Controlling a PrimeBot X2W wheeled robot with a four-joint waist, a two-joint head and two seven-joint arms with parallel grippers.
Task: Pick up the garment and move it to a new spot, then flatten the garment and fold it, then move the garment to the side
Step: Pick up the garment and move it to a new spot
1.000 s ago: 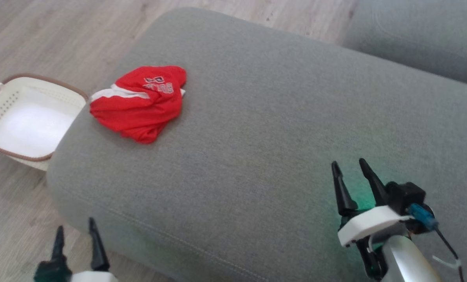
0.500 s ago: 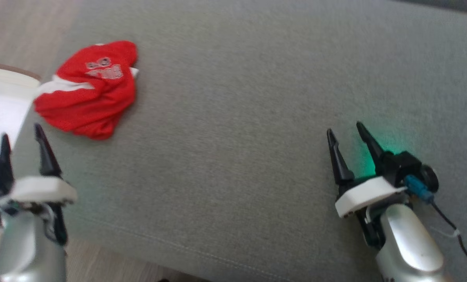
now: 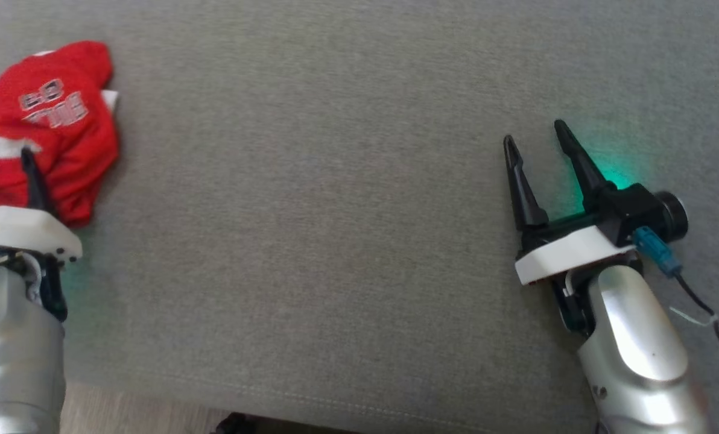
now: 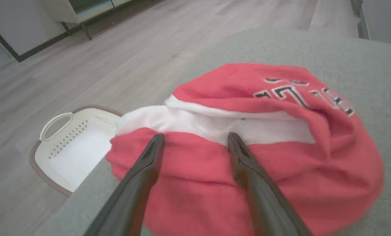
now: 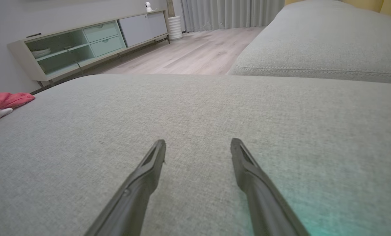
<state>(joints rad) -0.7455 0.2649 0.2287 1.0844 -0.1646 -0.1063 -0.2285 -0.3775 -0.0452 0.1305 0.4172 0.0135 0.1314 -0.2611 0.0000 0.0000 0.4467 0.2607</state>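
Observation:
A crumpled red garment (image 3: 58, 126) with a white band and printed lettering lies at the far left of the grey cushion (image 3: 335, 211). My left gripper (image 3: 3, 160) hovers open just over its near edge; in the left wrist view the two fingertips frame the garment (image 4: 280, 157) near its white band, with nothing held between them (image 4: 194, 139). Far to the right, my right gripper (image 3: 534, 132) stands open above bare cushion, and its own view has the gripper (image 5: 198, 146) over grey fabric with the garment (image 5: 3, 103) at the left edge.
A white perforated basket (image 4: 74, 144) with a brown rim sits on the wooden floor beside the cushion's left end. A second grey cushion (image 5: 330, 49) lies beyond the right gripper. A low cabinet (image 5: 84, 42) stands against the wall.
The head camera has tilted down and swung right, so the whole picture shifted. My left gripper has moved from the cushion's front edge over to the garment. The right gripper has advanced a little.

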